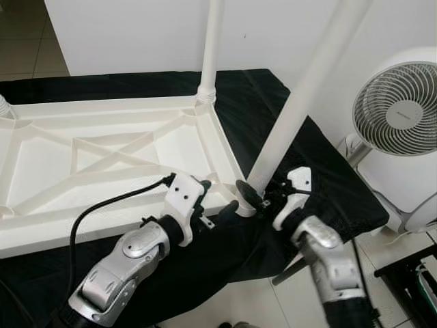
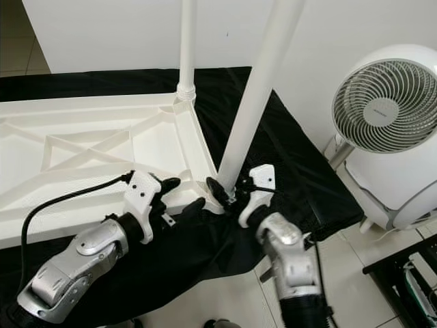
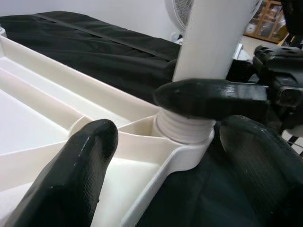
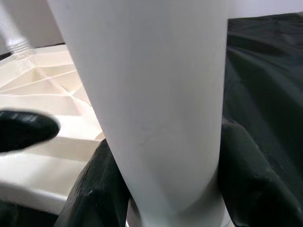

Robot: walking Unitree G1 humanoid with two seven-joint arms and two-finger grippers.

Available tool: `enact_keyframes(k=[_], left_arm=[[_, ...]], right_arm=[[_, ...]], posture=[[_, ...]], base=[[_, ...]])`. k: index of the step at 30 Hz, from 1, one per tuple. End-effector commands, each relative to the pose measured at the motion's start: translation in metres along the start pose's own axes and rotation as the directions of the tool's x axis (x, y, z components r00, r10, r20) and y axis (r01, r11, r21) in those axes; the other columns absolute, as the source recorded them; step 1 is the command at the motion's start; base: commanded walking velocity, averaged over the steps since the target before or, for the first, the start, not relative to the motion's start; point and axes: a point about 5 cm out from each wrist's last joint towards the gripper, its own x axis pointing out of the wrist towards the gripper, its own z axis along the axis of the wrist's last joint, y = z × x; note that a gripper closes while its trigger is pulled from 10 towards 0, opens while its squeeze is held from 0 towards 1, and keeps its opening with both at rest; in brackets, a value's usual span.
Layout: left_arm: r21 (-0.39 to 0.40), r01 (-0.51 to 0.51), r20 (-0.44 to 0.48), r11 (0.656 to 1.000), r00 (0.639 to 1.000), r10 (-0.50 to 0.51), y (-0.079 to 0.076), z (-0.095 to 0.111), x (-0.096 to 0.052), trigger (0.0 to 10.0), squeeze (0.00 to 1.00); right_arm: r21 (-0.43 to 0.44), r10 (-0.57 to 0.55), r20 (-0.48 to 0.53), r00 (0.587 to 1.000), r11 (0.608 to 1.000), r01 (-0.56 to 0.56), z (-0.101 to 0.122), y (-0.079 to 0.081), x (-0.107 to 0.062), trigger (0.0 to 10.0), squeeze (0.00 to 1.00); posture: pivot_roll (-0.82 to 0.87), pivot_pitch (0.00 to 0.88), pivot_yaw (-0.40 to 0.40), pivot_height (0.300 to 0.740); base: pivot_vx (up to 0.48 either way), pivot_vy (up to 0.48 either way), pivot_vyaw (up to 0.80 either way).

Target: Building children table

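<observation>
The white table top (image 1: 102, 157) lies upside down on a black cloth. One white leg (image 1: 210, 48) stands upright in the far right corner. A second leg (image 1: 300, 102) leans to the right, and its threaded end (image 3: 184, 130) sits in the near right corner socket (image 3: 189, 156). My right gripper (image 1: 258, 195) is shut on this leg just above the thread, with its fingers (image 4: 251, 175) on either side. My left gripper (image 1: 217, 197) is open at the same corner. One of its fingers (image 3: 71, 179) is over the table frame and the other is outside the corner.
A white fan (image 1: 396, 116) stands on the floor to the right of the black-covered surface (image 1: 321, 171). A white wall runs behind. Another leg's base (image 1: 3, 106) shows at the far left corner. A black cable (image 1: 102, 205) crosses the table top's near rim.
</observation>
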Motion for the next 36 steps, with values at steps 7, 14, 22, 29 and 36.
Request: enact_keyframes(k=[7, 14, 22, 29, 36], left_arm=[[0.006, 0.173, -0.024, 0.985, 0.985, -0.173, -0.006, -0.003, -0.003, 10.0, 0.0], [0.004, 0.174, -0.022, 0.985, 0.985, -0.174, -0.005, -0.002, -0.007, 10.0, 0.0], [-0.012, 0.209, -0.011, 0.978, 0.978, -0.209, -0.013, -0.001, -0.011, 10.0, 0.0], [-0.007, 0.264, -0.026, 0.965, 0.964, -0.264, -0.022, -0.002, -0.011, 10.0, 0.0], [0.004, 0.294, -0.029, 0.956, 0.956, -0.293, -0.023, -0.001, -0.011, 10.0, 0.0]], right_arm=[[0.002, -0.372, -0.04, 0.927, 0.928, 0.372, -0.009, -0.001, -0.003, 10.0, 0.0], [0.012, -0.48, -0.038, 0.877, 0.877, 0.481, -0.007, 0.0, -0.005, 10.0, 0.0], [0.056, -0.43, -0.049, 0.902, 0.9, 0.432, -0.005, -0.001, -0.005, 10.0, 1.0], [0.022, -0.134, -0.02, 0.991, 0.991, 0.134, 0.009, -0.009, -0.007, 10.0, 0.16], [-0.056, 0.039, -0.046, 0.998, 0.998, -0.042, 0.013, -0.028, -0.011, 10.0, 0.0]], posture=[[0.04, 0.144, -0.071, 0.74], [0.04, 0.143, -0.069, 0.74], [0.04, 0.143, -0.075, 0.74], [0.05, 0.136, -0.083, 0.74], [0.05, 0.133, -0.079, 0.74]], base=[[0.0, 0.0, 0.0], [0.0, 0.0, 0.0], [0.0, 0.0, 0.0], [0.0, 0.0, 0.0], [0.0, 0.0, 0.0]])
